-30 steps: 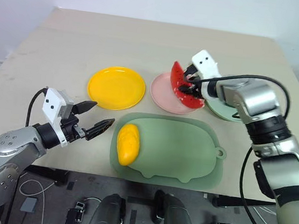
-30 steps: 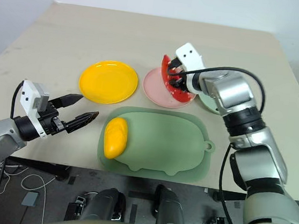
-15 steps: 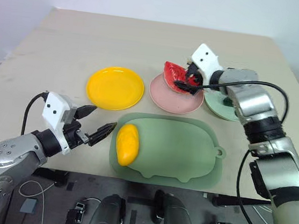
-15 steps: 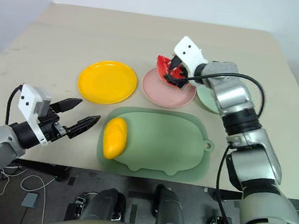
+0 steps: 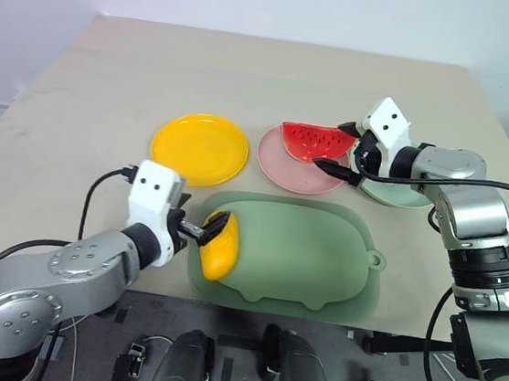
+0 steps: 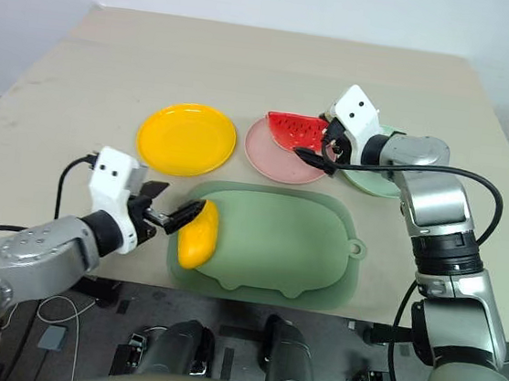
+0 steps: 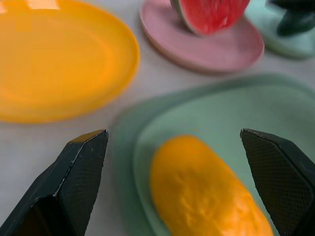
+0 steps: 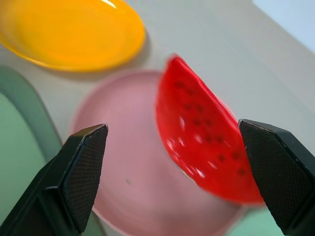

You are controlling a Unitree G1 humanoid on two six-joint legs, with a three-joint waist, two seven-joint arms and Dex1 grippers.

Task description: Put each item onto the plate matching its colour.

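a: what do the eye views give that the wrist views don't?
b: the whole table [image 5: 277, 74], the full pale green tray [image 5: 303, 251] near its front edge with its ring tab, and both arms. the left wrist view looks between the left gripper [image 7: 177, 162] fingers at the mango [image 7: 209, 191], with the yellow plate [image 7: 54, 73] and pink plate [image 7: 221, 49] beyond it. the right wrist view looks over the watermelon [image 8: 206, 137].

a: count them.
b: three plates in a row across the middle of the table: yellow, pink, and a mint plate [image 5: 399, 194] towards the right edge. two fruits i can name: one mango, one watermelon wedge. a dark shape on the mint plate in the left wrist view is too blurred to name. one tray, two grippers.

a: where do the fruits sit?
b: the mango lies at the tray's left end, on the tray, not on a plate. the watermelon rests on the pink plate, at its far side.

a: grippers?
b: the left one is spread wide, fingers on either side of the mango's near end, not clamped. the right gripper [image 5: 344, 151] is spread too, just beside the watermelon, holding nothing.

a: any writing?
b: none readable.
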